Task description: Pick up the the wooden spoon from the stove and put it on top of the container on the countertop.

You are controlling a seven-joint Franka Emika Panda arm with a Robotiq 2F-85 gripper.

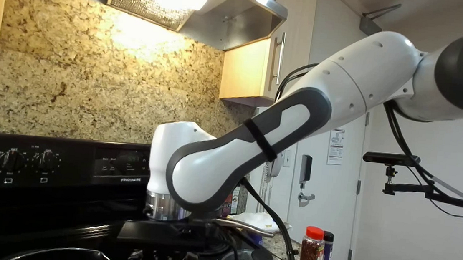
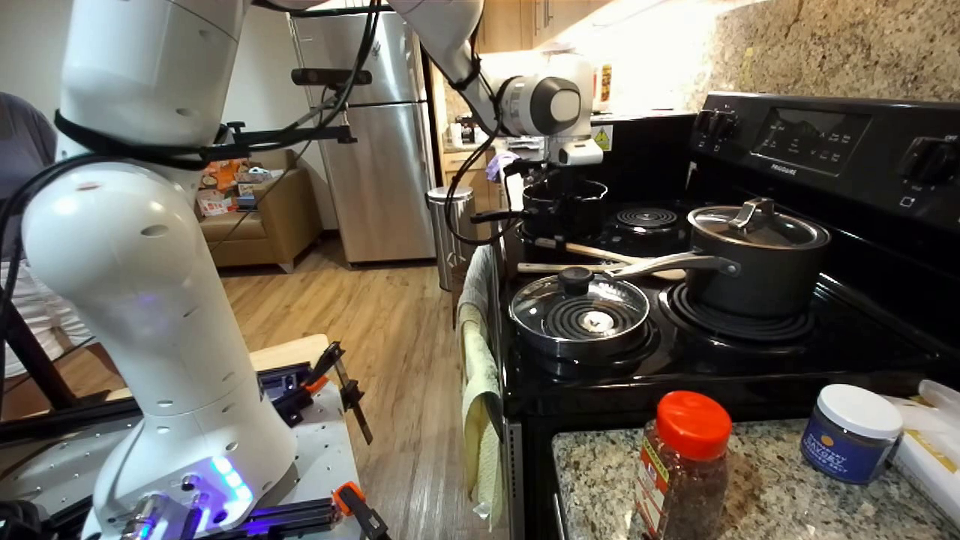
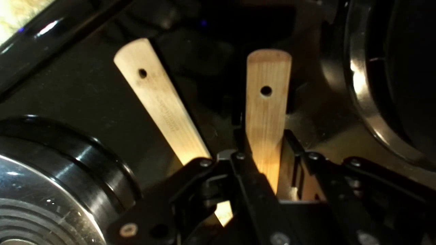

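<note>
Two wooden utensils lie on the black stove (image 2: 731,367), their handle ends toward its front edge. In the wrist view my gripper (image 3: 264,137) has its fingers close against both sides of the right handle, the wooden spoon (image 3: 267,112), and looks shut on it. The second wooden utensil (image 3: 167,105) lies at an angle to the left, partly behind a finger link. In an exterior view the spoon (image 2: 600,253) crosses the stove by the far pan, its head partly behind the saucepan handle. I cannot tell whether it is lifted. On the countertop (image 2: 600,465) stands a white-lidded blue jar (image 2: 847,442).
A glass-lidded pan (image 2: 577,330) and a lidded saucepan (image 2: 757,270) stand near the utensils. Another pan (image 3: 361,78) is close to the gripper's right. A red-capped shaker (image 2: 694,427) stands on the countertop beside a white package (image 2: 930,450). The range hood (image 1: 241,22) hangs above.
</note>
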